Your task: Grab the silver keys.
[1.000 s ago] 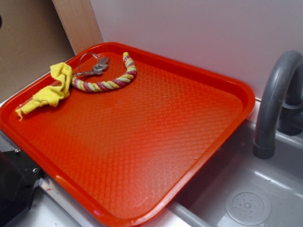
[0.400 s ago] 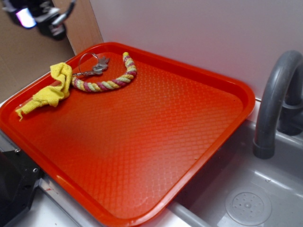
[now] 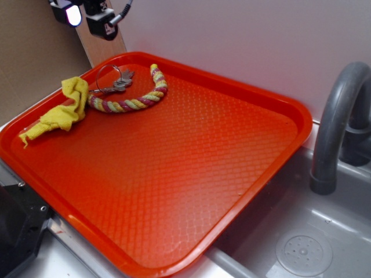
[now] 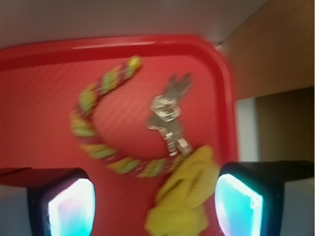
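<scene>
The silver keys (image 3: 119, 81) lie on a thin wire ring at the far left corner of the red tray (image 3: 243, 98), inside the curve of the yellow-and-pink rope (image 3: 136, 99). In the wrist view the keys (image 4: 167, 115) show at centre, blurred, with the rope (image 4: 93, 132) to their left. My gripper (image 3: 87, 14) hangs high above the tray's far left corner, above and behind the keys. In the wrist view its two fingers stand wide apart with nothing between them (image 4: 155, 206). It is open and empty.
A small yellow cloth (image 3: 61, 110) lies on the tray left of the rope, touching it; it shows in the wrist view (image 4: 184, 196) below the keys. A grey faucet (image 3: 339, 121) and sink (image 3: 301, 249) are at right. A wooden board (image 3: 98, 43) stands behind the tray corner.
My gripper came into view at the top left and has moved right, toward the spot above the tray's far corner. Keys, rope and cloth have not moved.
</scene>
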Available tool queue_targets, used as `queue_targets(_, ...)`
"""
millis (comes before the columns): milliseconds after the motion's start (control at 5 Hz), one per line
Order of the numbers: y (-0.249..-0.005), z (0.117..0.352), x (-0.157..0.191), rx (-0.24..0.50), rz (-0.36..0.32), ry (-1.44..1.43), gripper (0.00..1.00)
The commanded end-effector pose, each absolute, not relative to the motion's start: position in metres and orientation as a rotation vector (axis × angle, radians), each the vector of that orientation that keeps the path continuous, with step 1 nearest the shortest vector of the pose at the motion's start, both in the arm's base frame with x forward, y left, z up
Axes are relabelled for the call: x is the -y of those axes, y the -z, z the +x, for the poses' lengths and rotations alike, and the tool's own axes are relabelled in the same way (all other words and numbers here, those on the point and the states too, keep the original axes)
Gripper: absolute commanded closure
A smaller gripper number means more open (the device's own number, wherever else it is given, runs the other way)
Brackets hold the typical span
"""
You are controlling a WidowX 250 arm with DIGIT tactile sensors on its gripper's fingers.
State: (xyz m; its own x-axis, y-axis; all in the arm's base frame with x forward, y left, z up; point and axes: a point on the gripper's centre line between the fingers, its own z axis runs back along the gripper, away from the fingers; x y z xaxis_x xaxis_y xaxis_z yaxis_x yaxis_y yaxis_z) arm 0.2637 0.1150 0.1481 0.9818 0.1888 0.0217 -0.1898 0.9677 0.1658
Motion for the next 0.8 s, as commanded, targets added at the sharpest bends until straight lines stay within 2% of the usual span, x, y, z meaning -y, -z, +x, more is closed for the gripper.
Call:
queue_targets(0, -0.113, 0.254, -0.153, 0.145, 0.153, -0.081, 0.0)
queue_targets(200, -0.093, 0.273, -0.147, 0.122, 0.106, -0.063, 0.0)
queue_targets(400, -0.078, 0.285, -0.135, 0.062, 0.113, -0.066, 0.0)
queue_targets(600, -0.054, 0.294, -0.141, 0.029, 0.203, -0.12, 1.0)
